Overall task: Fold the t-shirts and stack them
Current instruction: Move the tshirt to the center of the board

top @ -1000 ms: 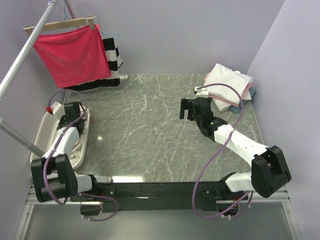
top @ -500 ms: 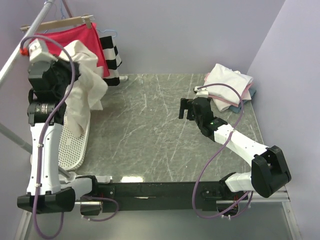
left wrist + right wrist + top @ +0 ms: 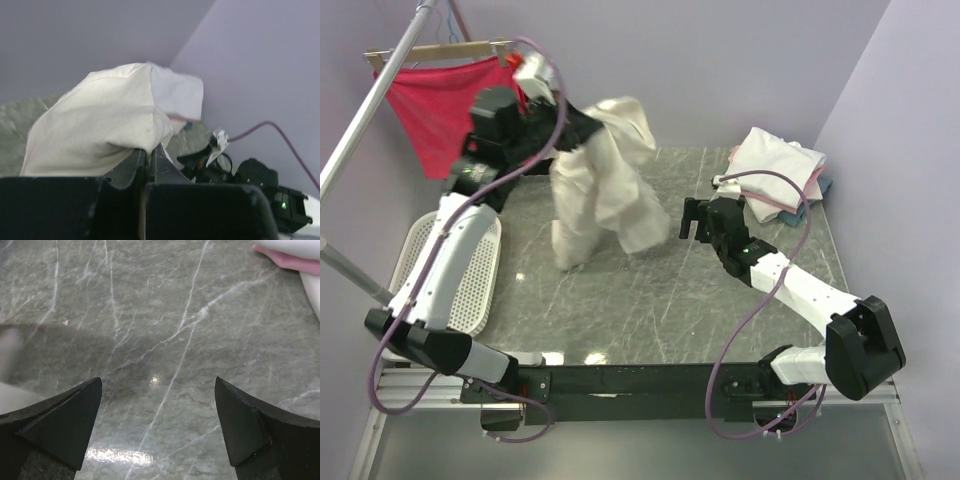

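- The left gripper (image 3: 575, 128) has its fingers pressed together on a bunched fold of a cream t-shirt (image 3: 600, 195). In the wrist view the cloth balloons out just beyond the closed tips.
- The rest of that shirt hangs loose and crumpled below the left fingers. Its lowest folds are close to the table (image 3: 620, 300), but I cannot tell whether they touch it.
- The right gripper (image 3: 692, 218) holds nothing. Its fingers are spread wide over bare marble, with the hanging shirt just beside them on the side toward the left arm.
- Beyond the right fingers on the other side, the stack of folded t-shirts (image 3: 775, 165) lies in the table's far corner. A pink shirt (image 3: 280, 257) shows at its edge.
- The white basket (image 3: 470, 280) sits well below the left fingers, apart from the shirt.
- The step in hand, as I judge it, is bringing an unfolded shirt over the open middle of the table. Several shirts look done; this one is not yet begun.
- The next move calls for lowering the cloth and spreading it flat. The right fingers would likely take a second edge so the two can stretch it out. With the shirt bunched like this, the hem and sleeves need finding first.
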You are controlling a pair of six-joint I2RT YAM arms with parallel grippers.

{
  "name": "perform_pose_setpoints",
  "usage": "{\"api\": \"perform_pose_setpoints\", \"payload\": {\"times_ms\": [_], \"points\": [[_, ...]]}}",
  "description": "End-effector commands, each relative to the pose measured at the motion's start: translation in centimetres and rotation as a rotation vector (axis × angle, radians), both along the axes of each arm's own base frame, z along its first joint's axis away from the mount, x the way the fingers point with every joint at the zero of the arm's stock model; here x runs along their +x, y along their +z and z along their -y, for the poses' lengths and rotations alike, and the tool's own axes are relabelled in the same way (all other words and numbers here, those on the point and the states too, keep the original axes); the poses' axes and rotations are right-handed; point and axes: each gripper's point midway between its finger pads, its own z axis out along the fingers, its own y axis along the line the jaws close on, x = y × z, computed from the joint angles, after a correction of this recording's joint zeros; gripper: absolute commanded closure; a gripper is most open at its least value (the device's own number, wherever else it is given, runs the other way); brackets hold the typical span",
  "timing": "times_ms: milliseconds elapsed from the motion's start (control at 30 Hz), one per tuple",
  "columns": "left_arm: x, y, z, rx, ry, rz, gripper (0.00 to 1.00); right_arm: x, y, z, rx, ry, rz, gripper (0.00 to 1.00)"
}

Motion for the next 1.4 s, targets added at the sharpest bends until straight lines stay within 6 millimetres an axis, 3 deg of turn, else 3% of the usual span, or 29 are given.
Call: {"api": "perform_pose_setpoints", "payload": {"times_ms": [0, 67, 133, 167, 200, 267, 300, 333, 533, 700, 767, 967, 1100, 1267, 1367], "points": [[-0.3, -4.2, 4.2, 0.029, -0.147, -0.031, 0.99, 0.0, 1.9, 1.0, 0.024, -0.057, 0.061, 0.00], [0.1, -6.9, 5.6, 0.057, -0.163, -0.066, 0.99, 0.0, 1.9, 1.2, 0.022, -0.064, 0.059, 0.00], [0.7, -11.9, 6.7, 0.098, -0.169, -0.157, 0.97, -0.1, 2.0, 1.5, 0.015, -0.084, 0.054, 0.00], [0.9, -13.4, 7.1, 0.106, -0.177, -0.177, 0.97, -0.1, 2.2, 1.9, 0.012, -0.101, 0.057, 0.00], [1.1, -16.7, 7.0, 0.134, -0.158, -0.235, 0.96, 0.1, 3.1, 2.1, 0.023, -0.122, 0.079, 0.00], [2.0, -20.1, 7.1, 0.167, -0.114, -0.280, 0.67, -0.4, 3.4, 3.4, 0.003, -0.182, 0.073, 0.00], [2.6, -22.7, 6.2, 0.199, -0.050, -0.322, 0.58, -0.3, 4.0, 3.6, 0.001, -0.189, 0.084, 0.00], [2.9, -24.5, 6.0, 0.219, -0.032, -0.350, 0.54, -0.4, 4.2, 3.6, -0.002, -0.179, 0.091, 0.00], [3.7, -30.8, 5.0, 0.288, 0.040, -0.451, 0.48, -0.2, 4.9, -0.8, 0.049, 0.050, 0.038, 0.00], [3.7, -33.8, 3.1, 0.316, 0.143, -0.493, 0.46, 0.5, 1.5, -4.5, 0.116, 0.159, -0.078, 0.00], [4.0, -34.7, 2.0, 0.312, 0.186, -0.503, 0.46, 1.1, -0.5, -4.9, 0.116, 0.150, -0.125, 0.00], [5.2, -36.8, -1.1, 0.272, 0.247, -0.548, 0.46, 2.9, -3.9, -6.0, 0.121, 0.166, -0.194, 0.00], [5.7, -38.4, -3.3, 0.258, 0.289, -0.595, 0.46, 3.7, -6.0, -5.6, 0.089, 0.158, -0.235, 0.00], [6.1, -39.7, -3.2, 0.238, 0.274, -0.597, 0.47, 5.6, -7.9, -4.9, 0.080, 0.148, -0.267, 0.01], [6.0, -40.9, -3.1, 0.236, 0.265, -0.619, 0.47, 6.7, -8.3, -4.6, 0.096, 0.157, -0.278, 0.09]]}}
